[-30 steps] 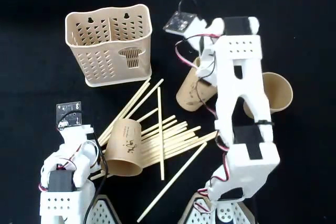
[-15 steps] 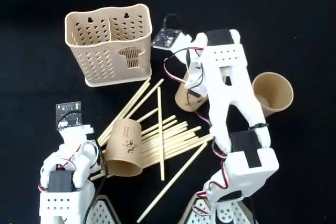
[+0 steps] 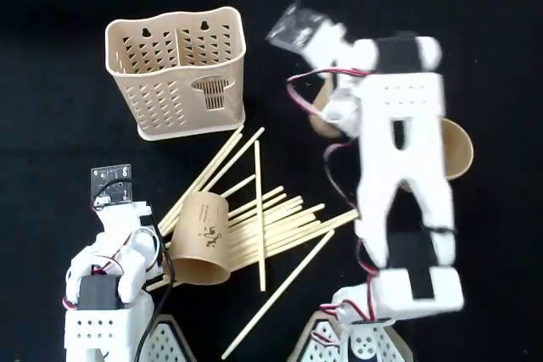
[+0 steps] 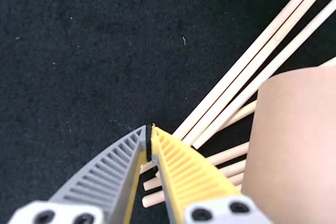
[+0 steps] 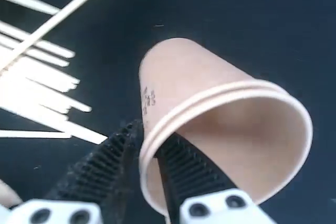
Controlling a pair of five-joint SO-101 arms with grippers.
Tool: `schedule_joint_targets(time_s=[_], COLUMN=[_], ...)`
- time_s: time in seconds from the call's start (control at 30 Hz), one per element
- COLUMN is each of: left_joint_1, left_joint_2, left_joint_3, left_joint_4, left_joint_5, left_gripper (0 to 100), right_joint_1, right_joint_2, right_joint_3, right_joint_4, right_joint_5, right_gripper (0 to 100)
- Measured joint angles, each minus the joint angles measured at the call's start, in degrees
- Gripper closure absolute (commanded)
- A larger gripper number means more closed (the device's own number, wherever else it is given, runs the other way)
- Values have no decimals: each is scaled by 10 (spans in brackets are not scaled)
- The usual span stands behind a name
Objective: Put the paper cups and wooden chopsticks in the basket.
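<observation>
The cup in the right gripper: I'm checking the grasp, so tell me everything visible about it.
The paper cup is tan with small dark print on its side. A doubled rim suggests two cups nested. It is tilted, with its open mouth toward the wrist camera and nothing inside. The right gripper pinches its rim from inside and outside.

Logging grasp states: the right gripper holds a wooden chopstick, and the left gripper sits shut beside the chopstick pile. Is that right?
No. The right gripper is shut on the rim of a paper cup, not a chopstick; the right wrist view shows it. The left gripper does sit shut beside the chopsticks.
</observation>
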Motion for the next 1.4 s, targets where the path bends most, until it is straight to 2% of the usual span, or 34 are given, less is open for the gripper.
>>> schedule_joint_targets(time_s=[0.23,0.37,0.53,0.7,1.2,1.4], left_joint_1=[0,0,0,0,0,0], left_joint_2=[0,0,0,0,0,0], left_joint_3=[0,0,0,0,0,0], left_joint_4=[0,0,0,0,0,0], left_joint_5=[0,0,0,0,0,0], left_gripper=[968,968,968,968,968,968], right_joint_1=[87,166,248,271,273,282], right_joint_2=[-101,-116,-100,-93,-93,-92], right_joint_3=[-63,-64,-32,-1,126,207], right_joint_4=[23,23,23,23,22,-70], right_joint_5=[0,3,55,77,159,162], right_gripper=[986,986,986,986,986,986])
